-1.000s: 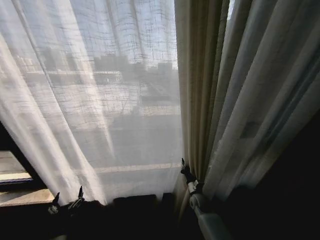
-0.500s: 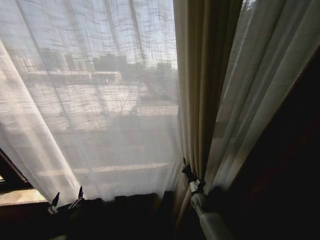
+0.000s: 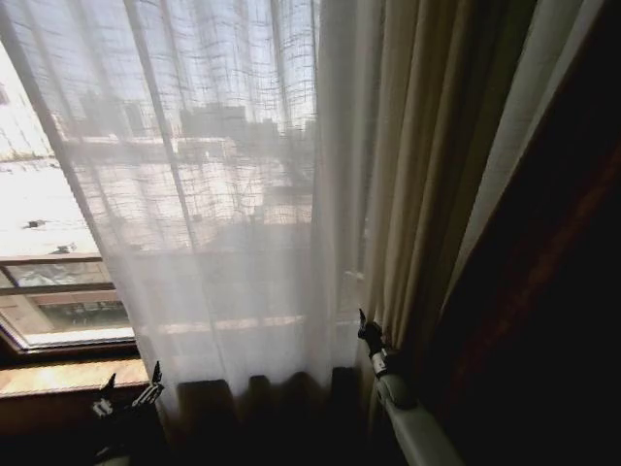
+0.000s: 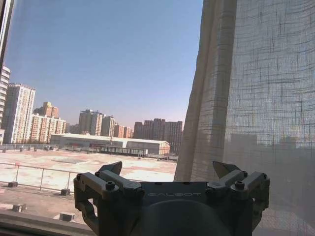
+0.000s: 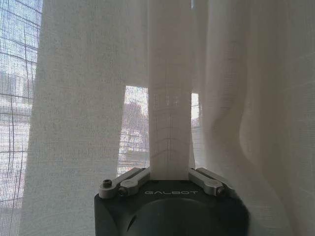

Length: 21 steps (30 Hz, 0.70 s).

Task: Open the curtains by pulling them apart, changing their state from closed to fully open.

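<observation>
Curtains (image 3: 243, 194) hang over the sunlit window from 10 to 2 o'clock. Right gripper (image 3: 370, 340) clenches a fold at 5 o'clock; left gripper (image 3: 128, 393) is released, at 7, by the sill (image 3: 58, 374).

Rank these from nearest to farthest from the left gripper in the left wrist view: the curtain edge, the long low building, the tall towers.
1. curtain edge, hanging just past the left gripper, beside its finger.
2. long low building, across the rooftop outside.
3. tall towers, on the skyline at the side.
</observation>
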Tool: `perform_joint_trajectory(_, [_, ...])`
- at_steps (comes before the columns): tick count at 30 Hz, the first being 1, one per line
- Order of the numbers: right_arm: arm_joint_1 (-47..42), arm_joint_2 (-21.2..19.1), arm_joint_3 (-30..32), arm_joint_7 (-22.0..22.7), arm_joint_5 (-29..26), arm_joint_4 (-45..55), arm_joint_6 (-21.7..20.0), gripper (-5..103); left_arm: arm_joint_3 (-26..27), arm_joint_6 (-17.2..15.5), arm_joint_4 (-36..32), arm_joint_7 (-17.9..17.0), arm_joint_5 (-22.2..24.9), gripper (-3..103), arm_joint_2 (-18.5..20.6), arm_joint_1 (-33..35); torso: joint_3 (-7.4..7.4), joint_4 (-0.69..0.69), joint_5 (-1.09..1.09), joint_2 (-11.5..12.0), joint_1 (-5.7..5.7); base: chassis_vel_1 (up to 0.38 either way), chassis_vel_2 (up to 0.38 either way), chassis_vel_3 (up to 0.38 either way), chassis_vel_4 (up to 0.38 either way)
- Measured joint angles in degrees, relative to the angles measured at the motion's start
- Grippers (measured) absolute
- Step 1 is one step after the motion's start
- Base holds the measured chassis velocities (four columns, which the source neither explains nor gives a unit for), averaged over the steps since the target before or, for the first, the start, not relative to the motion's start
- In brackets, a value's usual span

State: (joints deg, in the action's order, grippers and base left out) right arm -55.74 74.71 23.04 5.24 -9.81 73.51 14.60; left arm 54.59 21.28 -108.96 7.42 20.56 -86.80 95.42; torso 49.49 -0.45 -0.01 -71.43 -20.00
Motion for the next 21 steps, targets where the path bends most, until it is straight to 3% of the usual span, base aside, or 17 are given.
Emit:
perform_joint_trajectory(6, [2.12,-0.68,3.04,4.99,0.67,-3.47,-1.43,0,-0.02,0.00,0.00,0.00,0.00,100,0.00,0.00,0.00,0.00,0.02,0.00,-0.01,0.019,0.005,-0.009,-0.010])
perform_joint_trajectory(7, [3.02,-1.23,5.05,8.78,1.74,-4.67,-3.32,0,-0.05,0.00,-0.01,0.04,0.00,100,-0.02,0.00,0.00,-0.02,0.02,0.01,-0.01,0.000,0.000,0.000,0.000])
perform_joint_trajectory(9, [3.31,-1.41,5.41,9.88,2.11,-5.11,-3.68,0,-0.06,0.00,0.00,0.10,0.00,100,-0.02,0.00,0.01,-0.01,0.04,0.01,-0.01,0.000,0.000,0.000,0.000])
perform_joint_trajectory(12, [4.20,-2.71,6.92,15.94,2.98,-6.10,-7.16,0,-0.05,0.00,0.00,0.05,0.00,100,-0.02,0.00,0.01,-0.01,0.00,0.01,-0.01,0.000,0.000,0.000,0.000])
perform_joint_trajectory(16, [4.12,-3.44,7.36,17.99,2.32,-5.99,-8.84,0,-0.05,0.00,0.00,0.04,0.00,100,-0.02,0.00,0.01,-0.01,0.01,0.00,0.00,0.000,0.000,0.000,0.000])
perform_joint_trajectory(21, [2.91,-3.75,6.97,17.30,0.83,-4.01,-9.04,-2,-0.05,0.00,0.00,0.04,0.00,100,-0.02,0.00,0.01,-0.02,0.03,0.01,-0.01,0.000,0.000,0.000,0.000])
